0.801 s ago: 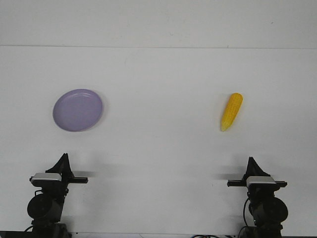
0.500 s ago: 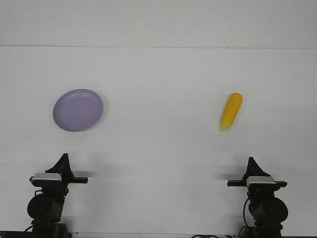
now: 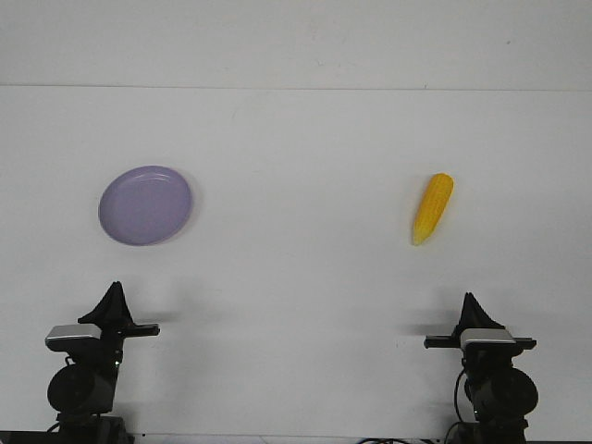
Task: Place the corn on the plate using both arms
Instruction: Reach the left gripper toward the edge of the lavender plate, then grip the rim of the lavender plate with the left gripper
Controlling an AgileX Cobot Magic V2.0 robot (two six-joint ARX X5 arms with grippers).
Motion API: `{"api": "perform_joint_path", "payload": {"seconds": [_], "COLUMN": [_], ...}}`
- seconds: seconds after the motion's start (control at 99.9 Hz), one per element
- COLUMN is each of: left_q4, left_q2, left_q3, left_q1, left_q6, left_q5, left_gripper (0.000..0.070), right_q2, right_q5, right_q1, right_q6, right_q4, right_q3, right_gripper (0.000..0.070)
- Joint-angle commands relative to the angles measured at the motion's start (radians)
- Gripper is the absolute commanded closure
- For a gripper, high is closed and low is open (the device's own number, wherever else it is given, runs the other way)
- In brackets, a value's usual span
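Observation:
The yellow corn cob [image 3: 432,208] lies on the white table at the right, its pointed end toward me. The lavender plate [image 3: 145,204] sits empty on the table at the left. My left gripper [image 3: 113,298] is low at the near left edge, in front of the plate and apart from it. My right gripper [image 3: 473,306] is low at the near right edge, in front of the corn and apart from it. Each gripper's fingers come together in a point and hold nothing.
The white table [image 3: 296,277] meets a white wall along a seam at the back [image 3: 296,88]. Nothing else stands on it.
My left arm has swung slightly to the left; its grey block and gripper sit a little further left. The right arm, corn and plate have not moved.

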Motion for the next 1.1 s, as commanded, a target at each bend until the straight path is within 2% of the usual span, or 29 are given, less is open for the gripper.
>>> {"api": "perform_joint_path", "payload": {"seconds": [0.0, 0.09, 0.13, 0.17, 0.24, 0.27, 0.51, 0.6, 0.721, 0.821, 1.051, 1.091], "left_q4": [0.003, -0.02, -0.035, -0.062, -0.114, -0.143, -0.306, -0.346, -0.404, -0.454, -0.541, -0.536], "left_q2": [0.035, 0.134, 0.186, 0.241, 0.343, 0.386, 0.747, 0.904, 1.128, 1.31, 1.624, 1.653], "left_q3": [0.084, 0.206, 0.266, 0.331, 0.44, 0.483, 0.76, 0.853, 0.988, 1.099, 1.256, 1.256], "left_q1": [0.0, 0.0, 0.0, 0.0, 0.001, 0.002, 0.084, 0.154, 0.256, 0.309, 0.346, 0.347], "left_q6": [-0.078, -0.101, -0.096, -0.094, -0.091, -0.09, -0.016, -0.013, -0.029, -0.039, -0.019, -0.017], "left_q5": [-0.021, -0.035, -0.035, -0.035, -0.049, -0.061, -0.041, 0.037, 0.188, 0.264, 0.307, 0.306], "left_gripper": [0.069, 0.0687, 0.0659, 0.0546, 0.0249, 0.0199, 0.0214, 0.0247, 0.0249, 0.0251, 0.0257, 0.0282], "right_q2": [0.0, 0.0, 0.0, 0.0, 0.0, 0.0, 0.0, 0.0, 0.0, 0.0, 0.0, 0.0], "right_q5": [-0.001, -0.001, -0.001, -0.001, -0.001, -0.001, -0.001, -0.001, -0.001, -0.001, -0.001, -0.001], "right_q1": [-0.001, -0.001, -0.001, -0.001, -0.001, -0.001, -0.001, -0.001, -0.001, -0.001, -0.001, -0.001], "right_q6": [-0.003, -0.004, -0.003, -0.003, -0.004, -0.003, -0.003, -0.003, -0.003, -0.003, -0.003, -0.003], "right_q4": [0.01, 0.01, 0.01, 0.01, 0.01, 0.01, 0.01, 0.01, 0.01, 0.01, 0.01, 0.01], "right_q3": [-0.003, -0.003, -0.003, -0.003, -0.003, -0.003, -0.003, -0.003, -0.003, -0.003, -0.003, -0.003], "right_gripper": [0.0684, 0.0684, 0.0684, 0.0684, 0.0684, 0.0684, 0.0684, 0.0684, 0.0684, 0.0684, 0.0684, 0.0684]}}
